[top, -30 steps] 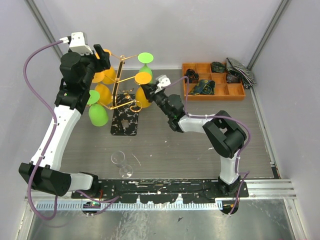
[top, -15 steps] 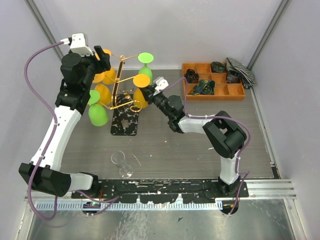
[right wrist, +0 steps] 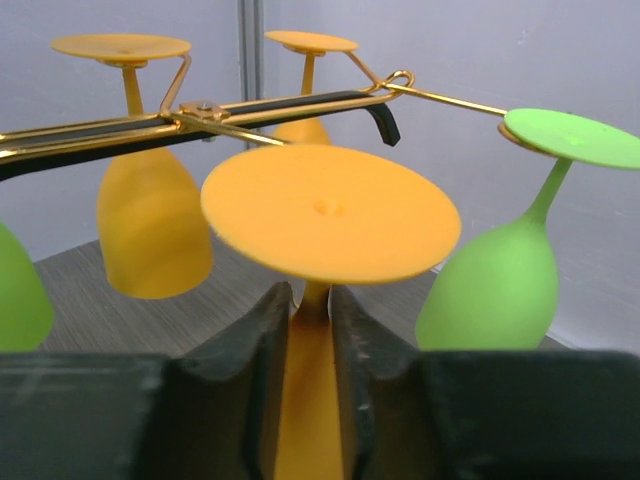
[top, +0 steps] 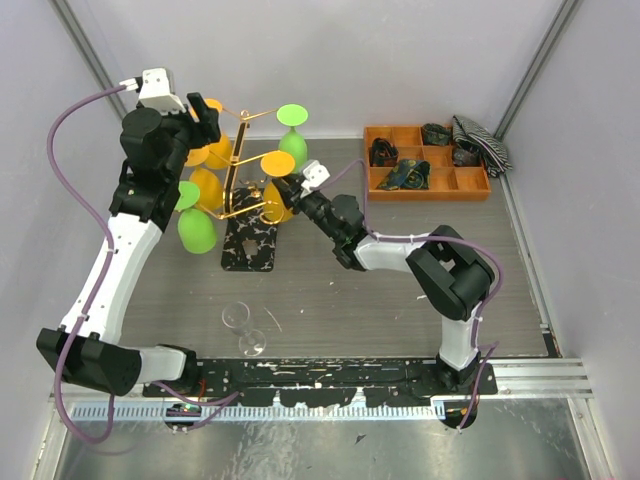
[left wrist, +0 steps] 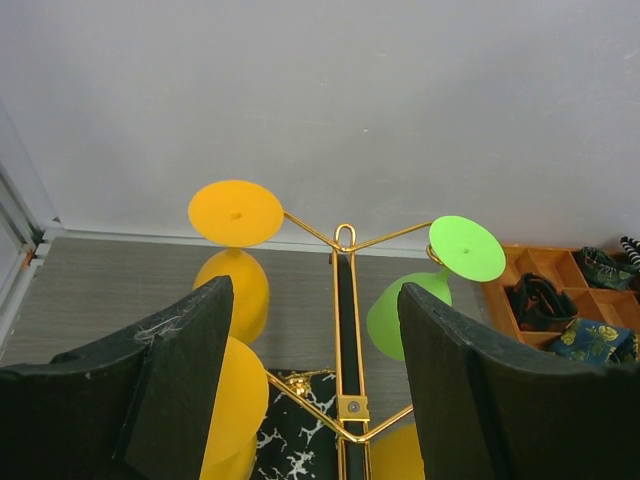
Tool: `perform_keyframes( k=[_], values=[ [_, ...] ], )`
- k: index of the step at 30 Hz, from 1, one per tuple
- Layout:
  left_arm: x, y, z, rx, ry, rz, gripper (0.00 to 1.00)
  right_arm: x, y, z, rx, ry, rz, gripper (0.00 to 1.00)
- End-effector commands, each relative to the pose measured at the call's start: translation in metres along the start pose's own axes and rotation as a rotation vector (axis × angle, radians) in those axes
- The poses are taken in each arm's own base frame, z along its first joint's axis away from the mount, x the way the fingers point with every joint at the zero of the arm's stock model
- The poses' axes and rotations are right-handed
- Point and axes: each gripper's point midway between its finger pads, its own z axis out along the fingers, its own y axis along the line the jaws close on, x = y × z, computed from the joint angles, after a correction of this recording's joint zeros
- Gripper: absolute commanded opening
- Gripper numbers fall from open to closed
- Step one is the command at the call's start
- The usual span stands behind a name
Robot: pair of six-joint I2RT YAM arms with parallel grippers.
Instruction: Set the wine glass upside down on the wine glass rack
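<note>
The left gripper (left wrist: 312,300) hangs high at the left side of the wine glass rack (left wrist: 345,330). Its jaws are spread wide with nothing between them, and the rack's gold post shows through the gap. A green glass (top: 196,230) and several orange ones hang foot-up from the rack's left arms. A clear glass (top: 241,326) lies on the table on the near side of the rack's marbled base.

Just right of the post, the orange wine glass (right wrist: 330,212) is upside down, foot uppermost and level with the rack's arms. I cannot tell whether the foot rests on the wire. The right gripper (right wrist: 311,310) has its fingers (right wrist: 268,335) drawn in close on either side of the stem, loosening around it just under the foot.

Another green glass (right wrist: 495,285) hangs from the rack's right rear arm. Well to the right of the rack is an orange tray (top: 430,193).
</note>
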Motion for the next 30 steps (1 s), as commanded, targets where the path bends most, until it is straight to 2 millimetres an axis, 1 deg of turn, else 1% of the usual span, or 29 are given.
perform_keyframes(
  k=[1, 3, 4, 6, 9, 12, 14, 15, 17, 18, 19, 23, 25, 26, 28, 30],
  values=[
    [-0.008, 0.004, -0.007, -0.012, -0.022, -0.004, 0.74, -0.033, 0.007, -0.005, -0.002, -0.053, -0.021, 0.36],
    [-0.007, 0.005, -0.007, -0.015, -0.018, -0.006, 0.74, -0.032, 0.004, -0.010, 0.010, -0.048, -0.023, 0.43],
    [-0.018, 0.004, -0.016, -0.010, -0.043, -0.011, 0.74, -0.031, 0.003, -0.012, 0.016, -0.045, -0.025, 0.45],
    [-0.020, 0.004, -0.019, -0.011, -0.048, -0.015, 0.74, -0.032, 0.002, -0.018, 0.023, -0.047, -0.025, 0.48],
    [-0.023, 0.004, -0.021, -0.010, -0.052, -0.018, 0.75, -0.033, -0.002, -0.031, 0.042, -0.043, -0.025, 0.49],
    [-0.026, 0.002, -0.026, 0.001, -0.043, -0.001, 0.75, -0.037, -0.010, -0.046, 0.082, -0.035, -0.035, 0.50],
    [-0.025, 0.001, -0.029, 0.011, -0.004, 0.035, 0.76, -0.044, -0.017, -0.057, 0.111, -0.029, -0.045, 0.51],
    [-0.022, 0.001, -0.030, 0.018, 0.027, 0.057, 0.76, -0.044, -0.021, -0.063, 0.126, -0.012, -0.047, 0.51],
    [-0.021, -0.002, -0.037, 0.042, 0.065, 0.090, 0.77, -0.044, -0.030, -0.073, 0.154, 0.021, -0.045, 0.52],
    [-0.021, -0.005, -0.043, 0.058, 0.077, 0.098, 0.77, -0.043, -0.036, -0.078, 0.170, 0.040, -0.034, 0.52],
    [-0.022, -0.011, -0.051, 0.091, 0.081, 0.105, 0.77, -0.041, -0.039, -0.083, 0.177, 0.061, -0.017, 0.52],
    [-0.021, -0.031, -0.092, 0.167, 0.078, 0.169, 0.82, -0.032, -0.056, -0.101, 0.208, 0.126, 0.060, 0.52],
    [-0.011, -0.039, -0.112, 0.190, 0.111, 0.191, 0.84, -0.027, -0.066, -0.108, 0.240, 0.162, 0.066, 0.52],
    [-0.002, -0.043, -0.121, 0.203, 0.141, 0.200, 0.84, -0.024, -0.071, -0.110, 0.252, 0.184, 0.058, 0.52],
    [0.015, -0.050, -0.138, 0.217, 0.202, 0.227, 0.83, -0.021, -0.080, -0.109, 0.263, 0.234, 0.023, 0.52],
    [0.032, -0.058, -0.156, 0.228, 0.262, 0.264, 0.83, -0.022, -0.087, -0.104, 0.262, 0.267, -0.012, 0.52]
  ],
)
